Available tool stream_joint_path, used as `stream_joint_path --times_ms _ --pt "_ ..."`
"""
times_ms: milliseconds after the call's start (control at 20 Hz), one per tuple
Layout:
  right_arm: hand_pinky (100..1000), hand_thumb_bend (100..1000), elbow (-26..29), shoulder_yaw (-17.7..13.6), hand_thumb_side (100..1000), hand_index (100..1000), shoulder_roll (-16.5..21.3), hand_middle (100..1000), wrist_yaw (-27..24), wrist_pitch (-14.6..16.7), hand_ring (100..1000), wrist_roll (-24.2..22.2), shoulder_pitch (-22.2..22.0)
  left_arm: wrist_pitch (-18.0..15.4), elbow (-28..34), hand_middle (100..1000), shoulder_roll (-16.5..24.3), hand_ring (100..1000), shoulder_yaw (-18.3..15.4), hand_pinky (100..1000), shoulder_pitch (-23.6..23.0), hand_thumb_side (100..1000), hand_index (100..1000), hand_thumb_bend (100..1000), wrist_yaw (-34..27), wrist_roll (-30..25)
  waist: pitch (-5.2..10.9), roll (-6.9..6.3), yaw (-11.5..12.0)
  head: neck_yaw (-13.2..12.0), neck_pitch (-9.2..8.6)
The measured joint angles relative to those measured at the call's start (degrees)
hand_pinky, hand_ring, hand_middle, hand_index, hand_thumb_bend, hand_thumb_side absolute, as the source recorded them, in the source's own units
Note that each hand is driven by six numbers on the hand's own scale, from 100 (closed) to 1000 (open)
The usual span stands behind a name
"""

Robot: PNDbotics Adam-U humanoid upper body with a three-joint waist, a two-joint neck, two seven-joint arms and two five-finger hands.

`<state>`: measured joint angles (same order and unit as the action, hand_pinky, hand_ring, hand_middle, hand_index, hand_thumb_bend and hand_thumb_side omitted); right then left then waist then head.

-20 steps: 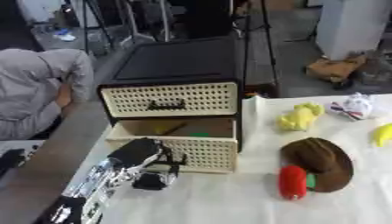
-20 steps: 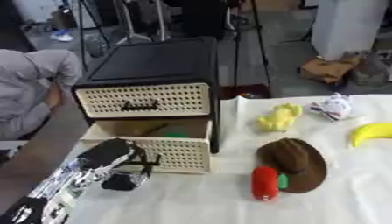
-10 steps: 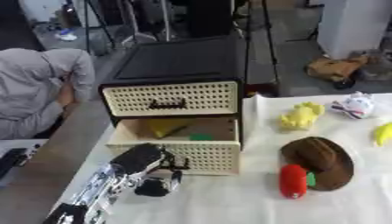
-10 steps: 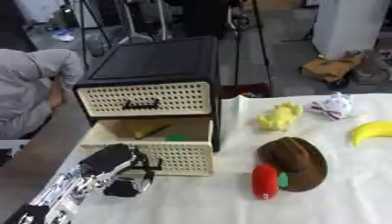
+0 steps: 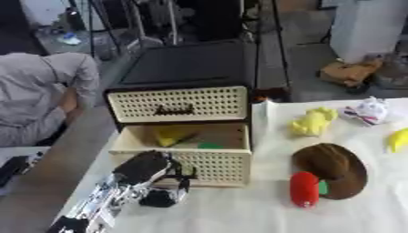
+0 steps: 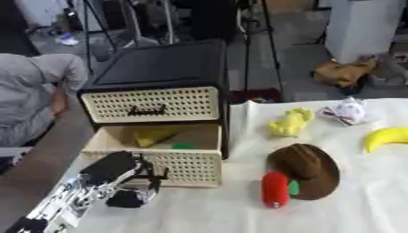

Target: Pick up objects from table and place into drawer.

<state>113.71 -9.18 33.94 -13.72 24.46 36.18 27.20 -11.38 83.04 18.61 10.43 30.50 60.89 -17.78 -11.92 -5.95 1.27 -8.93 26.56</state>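
On the white-covered table (image 5: pixel 239 214), toward its left side, stands a black cabinet (image 5: pixel 187 68) with two cream lattice-front drawers. Its upper drawer (image 5: pixel 177 103) is closed; the lower drawer (image 5: pixel 209 164) is pulled out, with a yellow item (image 5: pixel 171 135) and a small green item (image 5: pixel 210 145) lying inside. Just in front of the lower drawer's left corner, the left hand (image 5: pixel 151 179) hangs over the table, fingers curled downward; whether they hold anything I cannot tell, since the shape beneath them is only dark. The right hand shows in neither view.

Right of the cabinet, well apart from the hand, lie the loose things: a brown hat (image 5: pixel 333 167), a red cylinder (image 5: pixel 303 189) touching its front edge with a bit of green beside it, a yellow plush toy (image 5: pixel 312 122), a white toy with red marks (image 6: pixel 344 112), and a banana (image 6: pixel 387 137) near the right edge.
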Motion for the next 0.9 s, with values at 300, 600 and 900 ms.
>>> stream_joint_path --times_ms 300,600,900 --pt "585 100 0.0 -0.01 815 741 0.13 596 0.06 0.13 734 0.24 -0.05 -0.04 1.38 100 -0.03 100 0.18 100 -0.93 623 558 100 -0.05 -0.2 0.13 -0.07 0.11 0.23 0.06" --pt "584 100 0.0 -0.07 813 741 0.13 596 0.1 0.27 733 0.58 -0.32 0.09 1.87 100 -1.01 100 0.18 100 -1.58 624 553 100 -0.23 -1.08 0.31 -0.06 0.12 0.33 0.08" --pt "584 100 0.0 -0.36 813 741 0.15 596 0.34 0.37 733 0.9 -0.49 0.05 2.39 100 -1.63 100 0.26 100 -2.33 625 549 100 -0.09 -1.32 0.59 -0.02 0.18 0.46 0.08"
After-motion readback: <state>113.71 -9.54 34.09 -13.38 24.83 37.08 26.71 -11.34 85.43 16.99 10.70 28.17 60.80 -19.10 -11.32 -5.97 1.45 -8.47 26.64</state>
